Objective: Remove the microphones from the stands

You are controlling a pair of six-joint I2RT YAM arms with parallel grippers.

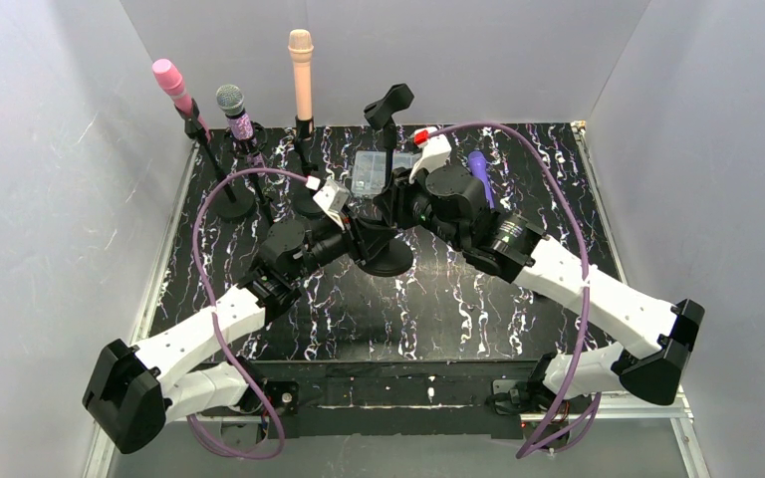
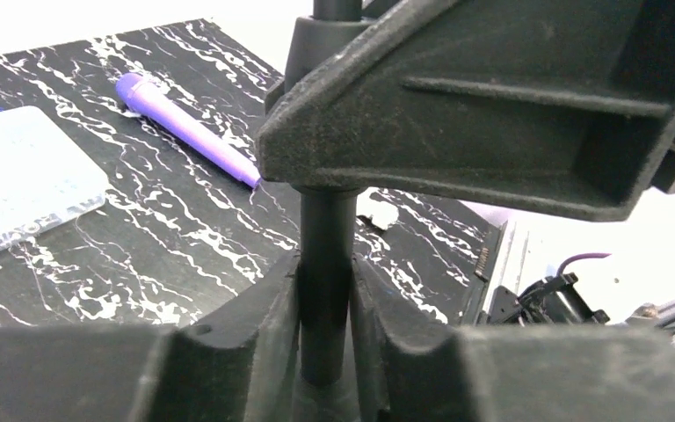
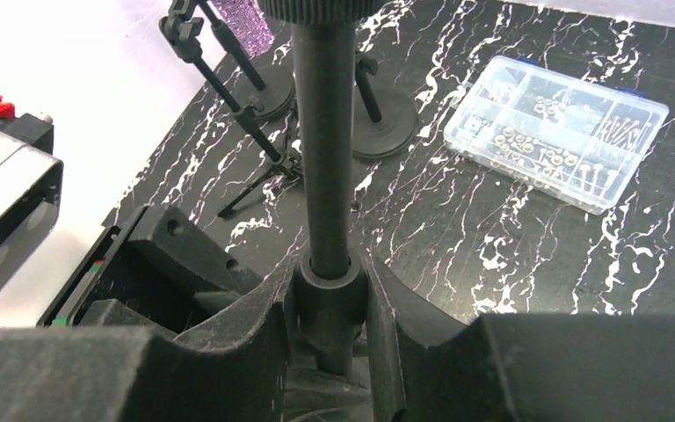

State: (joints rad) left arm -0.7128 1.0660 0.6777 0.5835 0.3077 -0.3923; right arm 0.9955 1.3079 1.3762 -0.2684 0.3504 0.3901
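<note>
Between the side edges the stand pole (image 3: 323,132) is pinched by left gripper (image 2: 325,303) and right gripper (image 3: 332,321); it could be tipped by uneven pulling.

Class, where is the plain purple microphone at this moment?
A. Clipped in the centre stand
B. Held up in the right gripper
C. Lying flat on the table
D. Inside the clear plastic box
C: the purple microphone lies flat on the table at the rear right, and the clip of the centre stand is empty.
</note>
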